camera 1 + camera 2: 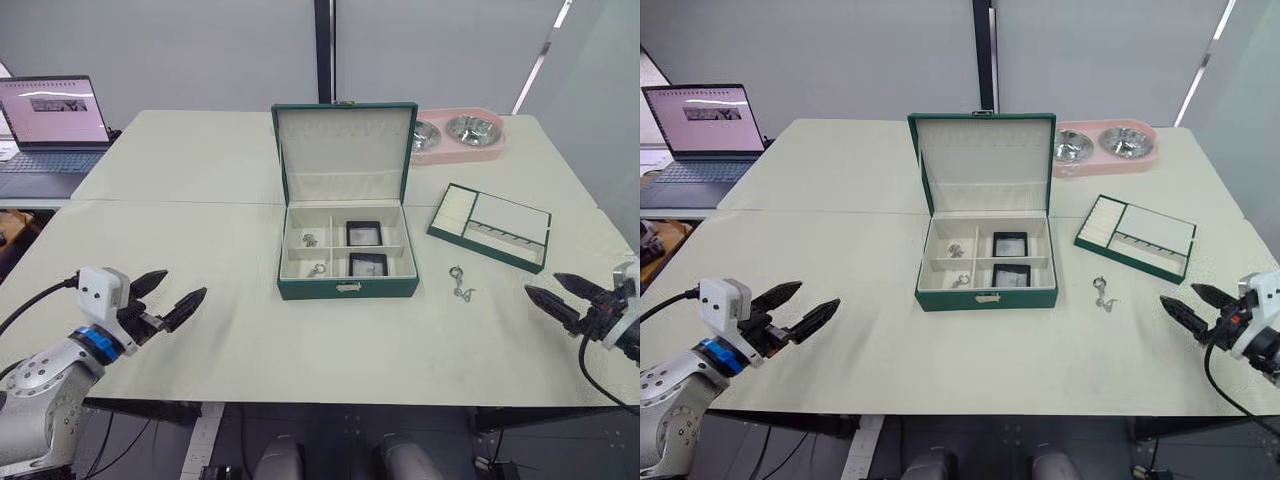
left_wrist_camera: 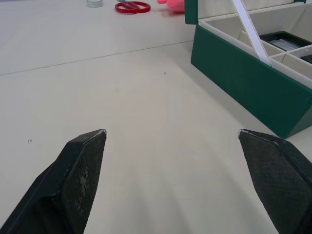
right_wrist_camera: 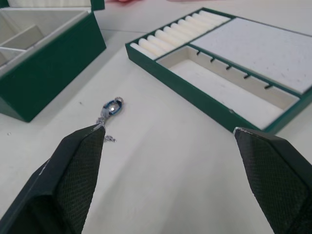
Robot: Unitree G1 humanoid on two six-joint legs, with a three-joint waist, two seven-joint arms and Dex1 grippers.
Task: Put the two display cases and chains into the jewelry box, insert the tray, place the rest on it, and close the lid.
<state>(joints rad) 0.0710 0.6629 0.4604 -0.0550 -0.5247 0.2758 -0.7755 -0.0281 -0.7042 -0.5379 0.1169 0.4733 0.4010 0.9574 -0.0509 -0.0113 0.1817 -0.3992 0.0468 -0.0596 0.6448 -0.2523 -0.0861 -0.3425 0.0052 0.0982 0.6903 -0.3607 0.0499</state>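
Holding nothing, both grippers (image 1: pixel 168 301) (image 1: pixel 556 293) were spread wide. Cases (image 1: pixel 364 233) and chains (image 1: pixel 310 240) lay in the box (image 1: pixel 347 288); inserting the tray (image 1: pixel 490 226) seemed next.

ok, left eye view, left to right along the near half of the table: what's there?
left gripper → jewelry box → loose chain → tray → right gripper

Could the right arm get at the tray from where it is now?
Probably yes. The right gripper hangs open over bare table, and the tray lies on that same side, beyond it, uncovered. Only the loose chain lies nearby, off to the side toward the jewelry box.
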